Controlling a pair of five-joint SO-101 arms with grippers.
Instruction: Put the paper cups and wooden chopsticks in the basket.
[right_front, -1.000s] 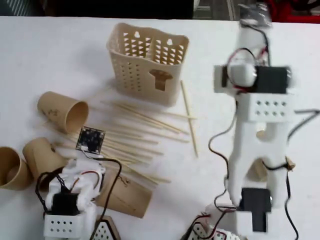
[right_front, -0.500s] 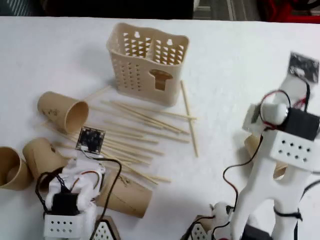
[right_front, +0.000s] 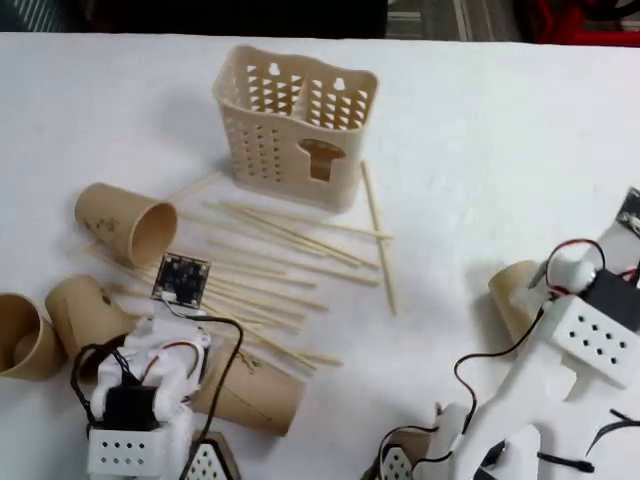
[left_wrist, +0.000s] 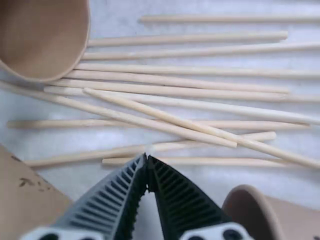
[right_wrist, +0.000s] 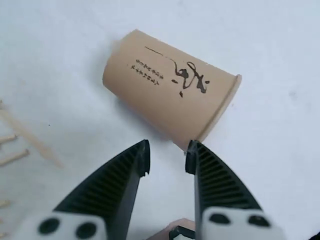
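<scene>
1. White table (right_front: 470, 120) seen from above, bearing an upright basket (right_front: 295, 125) at the far middle; just nearer than that, wooden chopsticks (right_front: 290, 250) strewn flat and crossing; left of them, a tipped cup (right_front: 125, 222) with its mouth turned right; nearer and farther left, a pair of cups (right_front: 85, 310) on their sides, touching; at the near edge, a long cup (right_front: 250, 385) lying beside the left arm (right_front: 140, 400); well off to the right, a lone cup (right_front: 512, 292) partly covered by the right arm (right_front: 590, 335).
2. From the left wrist: left gripper (left_wrist: 147, 167) with fingertips pressed together on nothing, low over the chopsticks (left_wrist: 185, 92); contact with them unclear; cup rims close on either side.
3. From the right wrist: right gripper (right_wrist: 167, 152) with fingers spread apart and empty; just beyond the tips, the lone cup (right_wrist: 170, 107) on its side on the table, rim close to one fingertip.
</scene>
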